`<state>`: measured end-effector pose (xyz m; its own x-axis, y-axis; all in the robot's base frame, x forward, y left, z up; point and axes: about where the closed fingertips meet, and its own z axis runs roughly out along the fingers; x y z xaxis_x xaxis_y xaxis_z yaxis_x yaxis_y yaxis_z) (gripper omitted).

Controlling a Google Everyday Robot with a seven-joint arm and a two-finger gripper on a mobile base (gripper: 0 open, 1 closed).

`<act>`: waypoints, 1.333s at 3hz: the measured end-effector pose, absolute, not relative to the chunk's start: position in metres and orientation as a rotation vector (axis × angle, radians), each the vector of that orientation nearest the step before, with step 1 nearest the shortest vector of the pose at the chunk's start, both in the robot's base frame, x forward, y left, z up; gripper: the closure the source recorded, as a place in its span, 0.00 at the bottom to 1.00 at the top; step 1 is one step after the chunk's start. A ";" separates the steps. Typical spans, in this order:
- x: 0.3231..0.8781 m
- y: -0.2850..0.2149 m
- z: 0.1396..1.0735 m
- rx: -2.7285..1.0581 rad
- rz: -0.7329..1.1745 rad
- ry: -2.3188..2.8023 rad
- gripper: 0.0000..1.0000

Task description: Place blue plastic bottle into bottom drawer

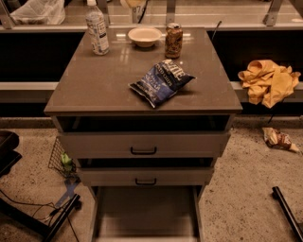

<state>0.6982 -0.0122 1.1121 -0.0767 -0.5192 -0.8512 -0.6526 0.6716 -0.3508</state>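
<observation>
The blue plastic bottle (97, 28), clear with a white cap and printed label, stands upright at the back left of the cabinet top (104, 85). The bottom drawer (147, 212) is pulled out at the bottom of the view, and its pale floor is bare. Of my gripper (131, 4) only a pale part shows at the top edge, behind the bowl and to the right of the bottle, not touching it.
A cream bowl (145, 36) and a brown can (173, 40) stand at the back. A blue chip bag (161, 82) lies mid-top. Two upper drawers (143, 143) stand slightly open. A yellow cloth (269, 80) lies on the right, and a wire basket (61, 158) stands on the floor at the left.
</observation>
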 end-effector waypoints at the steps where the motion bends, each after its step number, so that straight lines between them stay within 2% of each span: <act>1: 0.712 -0.001 1.102 -0.934 0.183 1.702 0.00; 4: 0.849 0.064 0.997 -0.782 0.501 1.571 0.00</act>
<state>0.8490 0.0645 0.9966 -0.0212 -0.1960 -0.9804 -0.7273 0.6758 -0.1194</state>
